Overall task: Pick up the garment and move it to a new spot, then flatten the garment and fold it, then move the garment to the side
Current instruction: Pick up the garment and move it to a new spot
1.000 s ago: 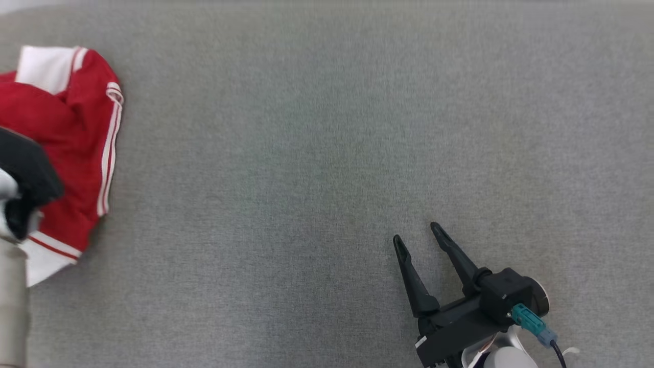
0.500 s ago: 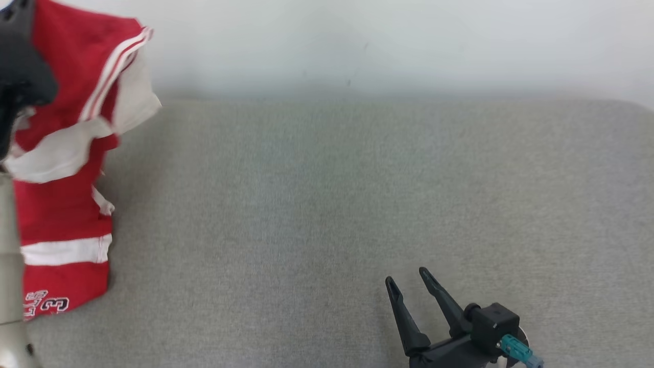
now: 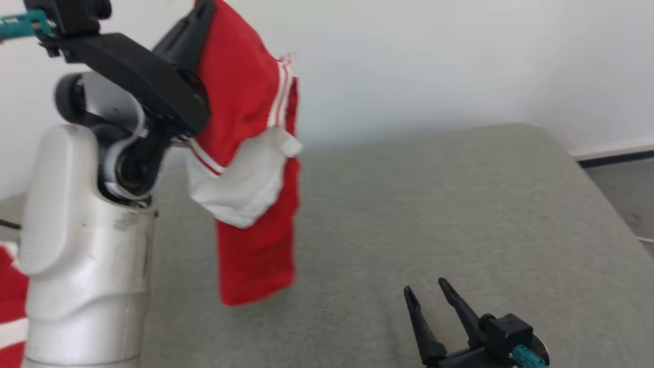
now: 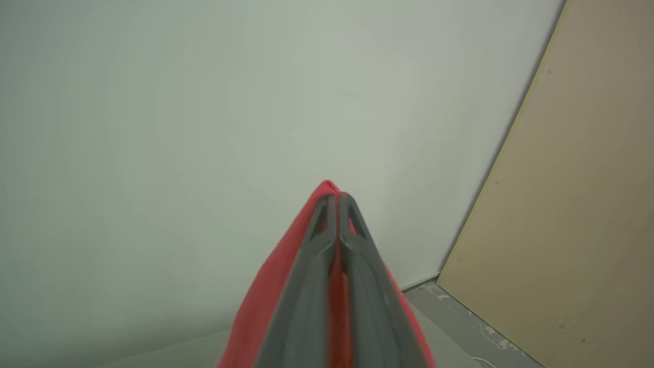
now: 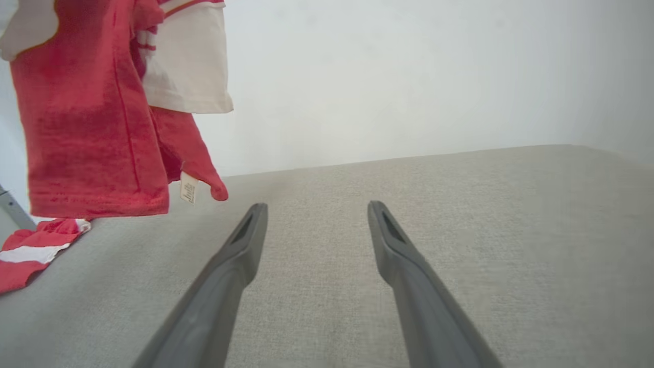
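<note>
The garment (image 3: pixel 250 153) is red with white stripes and white panels. It hangs in the air from my left gripper (image 3: pixel 204 10), raised high at the upper left, its lower hem just above the grey padded table (image 3: pixel 434 204). In the left wrist view the left gripper (image 4: pixel 334 197) is shut on a fold of the garment (image 4: pixel 265 306). My right gripper (image 3: pixel 431 301) is low near the table's front, open and holding nothing. From the right wrist view, the garment (image 5: pixel 92 128) dangles to the upper left of the spread right gripper (image 5: pixel 317 209).
More red and white cloth (image 5: pixel 30 250) lies at the table's left edge; I cannot tell whether it belongs to the same garment. My pale left forearm (image 3: pixel 82 245) stands at the left. A white wall is behind, floor (image 3: pixel 623 189) to the right, and a beige panel (image 4: pixel 587 204).
The head camera has tilted up. My left gripper has lifted the garment off the table and carried it up and toward the middle. The right gripper stays open and has risen a little.
</note>
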